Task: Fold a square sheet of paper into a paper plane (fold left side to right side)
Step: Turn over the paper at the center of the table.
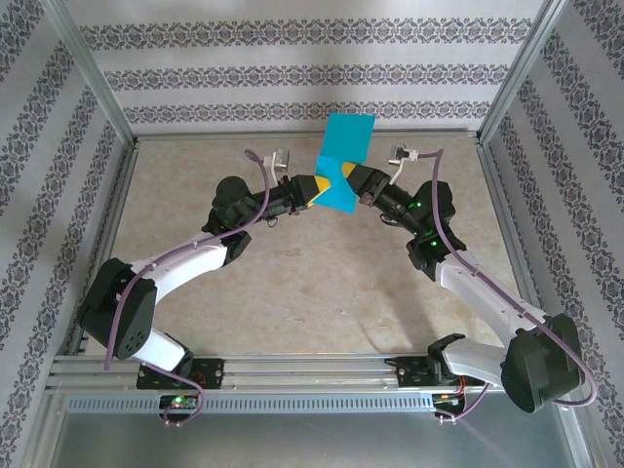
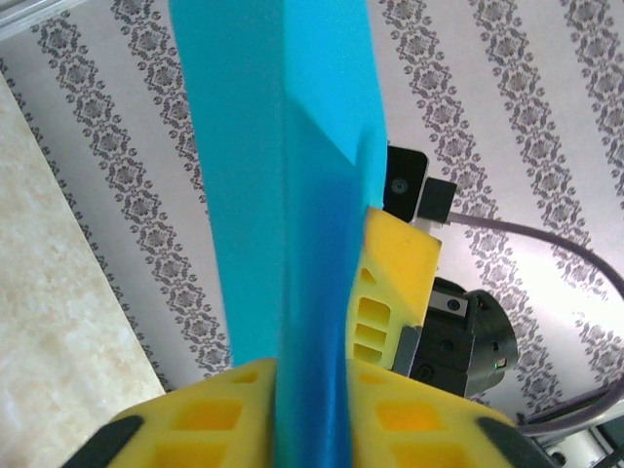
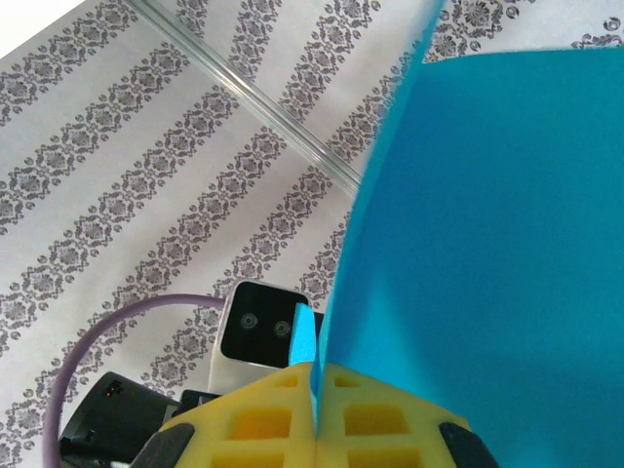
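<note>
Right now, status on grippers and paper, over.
Left gripper closing on the teal paper sheet. Right gripper shut on it. Sheet creased, held upright above the table.

Beige marbled table (image 1: 292, 292); aluminium rail (image 1: 312, 367) with arm bases (image 1: 180, 375) along near edge.

Left arm (image 1: 190, 263) and right arm (image 1: 487, 304): white shell links alternate with black joint housings. Left gripper (image 1: 314, 190) and right gripper (image 1: 353, 185) carry yellow fingers (image 2: 214, 414) moulded with rectangular recessed cells and dark outer corners. Just behind each gripper sits a pale camera module (image 1: 281, 156) with a black lens face. From it a purple cable (image 1: 255, 213) trails back along the arm. Green lights (image 1: 417, 206) dot the right arm's joints.
</note>
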Tool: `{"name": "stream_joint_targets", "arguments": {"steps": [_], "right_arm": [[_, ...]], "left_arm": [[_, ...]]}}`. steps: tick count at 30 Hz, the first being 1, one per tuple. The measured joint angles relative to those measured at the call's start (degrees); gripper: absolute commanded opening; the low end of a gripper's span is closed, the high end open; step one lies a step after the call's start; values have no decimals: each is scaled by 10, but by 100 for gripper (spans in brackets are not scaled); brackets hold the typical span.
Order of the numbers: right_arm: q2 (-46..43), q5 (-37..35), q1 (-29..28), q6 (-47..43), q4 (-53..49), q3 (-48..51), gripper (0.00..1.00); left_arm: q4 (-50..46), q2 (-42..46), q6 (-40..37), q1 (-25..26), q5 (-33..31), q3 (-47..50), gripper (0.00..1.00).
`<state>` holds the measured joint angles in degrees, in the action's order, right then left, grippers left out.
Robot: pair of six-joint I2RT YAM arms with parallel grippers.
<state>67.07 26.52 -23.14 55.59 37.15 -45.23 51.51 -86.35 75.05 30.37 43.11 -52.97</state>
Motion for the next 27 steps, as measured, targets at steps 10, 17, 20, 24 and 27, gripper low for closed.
{"name": "stream_joint_targets", "arguments": {"steps": [10,17,20,24,27], "right_arm": [[-13,-2,8,-9,-12,13,35],[-75,-4,54,-50,-78,44,53],[-116,-22,73,-95,-156,50,61],[-163,-76,80,-174,-277,49,76],[-177,-121,86,-230,-360,48,87]], "left_arm": [[-20,1,-17,0,0,0,0],[-156,45,-96,0,-4,-6,0],[-315,81,-183,0,-30,-47,0],[-529,107,-308,7,-98,-131,0],[-681,101,-392,32,-180,-196,0]]}}
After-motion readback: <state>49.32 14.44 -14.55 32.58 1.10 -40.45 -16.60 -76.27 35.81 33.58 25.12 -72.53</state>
